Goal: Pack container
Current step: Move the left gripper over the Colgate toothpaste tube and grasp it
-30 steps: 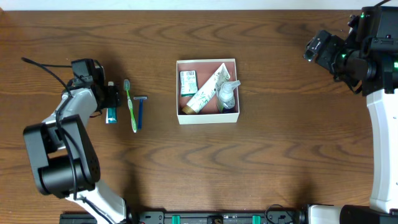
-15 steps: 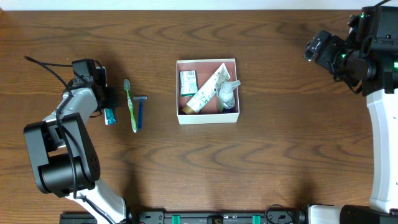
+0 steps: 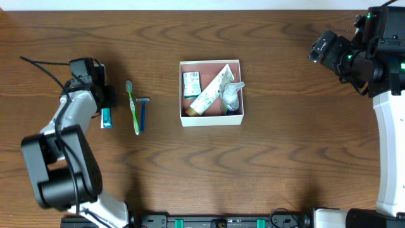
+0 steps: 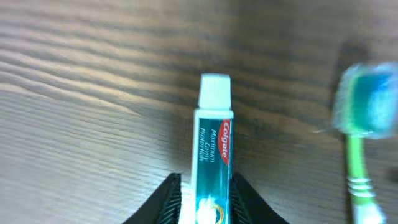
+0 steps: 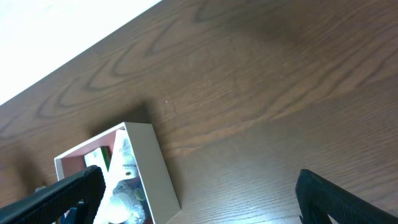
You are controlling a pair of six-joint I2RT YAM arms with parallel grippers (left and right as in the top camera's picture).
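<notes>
The left gripper (image 4: 205, 190), clenched on the toothpaste tube (image 4: 214, 137), had just shifted it sideways; the container (image 3: 211, 122) probably came next.

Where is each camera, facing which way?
Overhead: above the wooden table, looking straight down; both arms show.
Left wrist: looks along the left hand at the teal-and-white toothpaste tube it grips.
Right wrist: raised, angled across the table; right hand's dark fingers in bottom corners.
Shared: overhead and right wrist show the white-walled square container.
</notes>
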